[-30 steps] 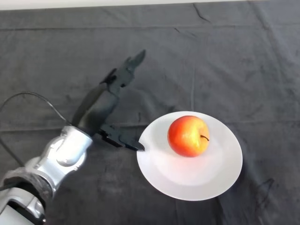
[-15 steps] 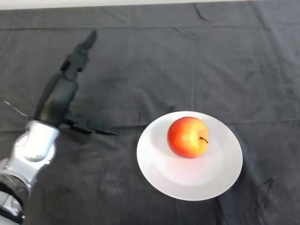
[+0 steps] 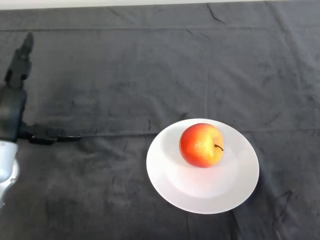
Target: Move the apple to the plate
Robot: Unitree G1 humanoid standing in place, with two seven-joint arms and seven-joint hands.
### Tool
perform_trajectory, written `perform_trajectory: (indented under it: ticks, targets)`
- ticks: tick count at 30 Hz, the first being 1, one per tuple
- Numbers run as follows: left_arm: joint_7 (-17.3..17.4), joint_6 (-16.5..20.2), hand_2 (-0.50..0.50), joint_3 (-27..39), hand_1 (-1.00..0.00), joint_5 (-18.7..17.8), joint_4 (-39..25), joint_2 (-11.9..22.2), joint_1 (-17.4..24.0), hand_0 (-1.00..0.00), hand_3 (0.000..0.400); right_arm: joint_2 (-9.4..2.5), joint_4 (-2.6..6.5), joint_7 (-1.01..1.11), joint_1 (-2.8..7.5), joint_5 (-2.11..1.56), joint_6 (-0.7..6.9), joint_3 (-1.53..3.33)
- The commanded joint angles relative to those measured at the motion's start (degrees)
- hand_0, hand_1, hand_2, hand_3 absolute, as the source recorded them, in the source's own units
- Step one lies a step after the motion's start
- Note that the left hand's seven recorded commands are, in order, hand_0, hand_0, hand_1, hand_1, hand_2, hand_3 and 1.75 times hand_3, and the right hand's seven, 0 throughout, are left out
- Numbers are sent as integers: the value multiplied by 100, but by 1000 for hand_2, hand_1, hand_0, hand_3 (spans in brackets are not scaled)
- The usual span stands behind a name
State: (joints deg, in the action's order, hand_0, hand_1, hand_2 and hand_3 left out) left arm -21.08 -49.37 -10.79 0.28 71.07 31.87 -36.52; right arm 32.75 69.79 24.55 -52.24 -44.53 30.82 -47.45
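Observation:
A red and yellow apple (image 3: pixel 201 145) with a short dark stem lies tipped on the white plate (image 3: pixel 235 187), slightly up and left of its middle. My left hand (image 3: pixel 12 110) is at the far left edge of the head view, well away from the plate. It is open: the fingers (image 3: pixel 21 57) point straight up the view and the thumb (image 3: pixel 50 136) sticks out to the right. It holds nothing.
A dark cloth (image 3: pixel 150 70) with a few creases covers the whole table. A pale strip of the table's far edge (image 3: pixel 100 3) shows along the top.
My left hand has drawn back from the plate's left rim to the far left edge of the view, staying open. The apple and plate have not moved.

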Motion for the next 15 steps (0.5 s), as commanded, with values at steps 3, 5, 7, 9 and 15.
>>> perform_trajectory:
  ticks: [3,5,7,9,15]
  targets:
    - [-192,192,0,370,0,-285,269,497,314,0,0,167,89,47,221,-6,-38,-2]
    - [-231,272,0,524,0,-387,289,549,372,0,0,167,88,47,221,-6,-38,-2]
    - [-255,352,0,686,0,-506,310,601,429,0,0,167,88,47,221,-5,-38,-2]
    - [-284,444,0,876,0,-650,334,654,492,0,0,167,88,46,222,-5,-38,-2]
    - [-393,713,0,1409,0,-1053,385,793,640,0,0,166,87,46,222,-5,-39,-2]
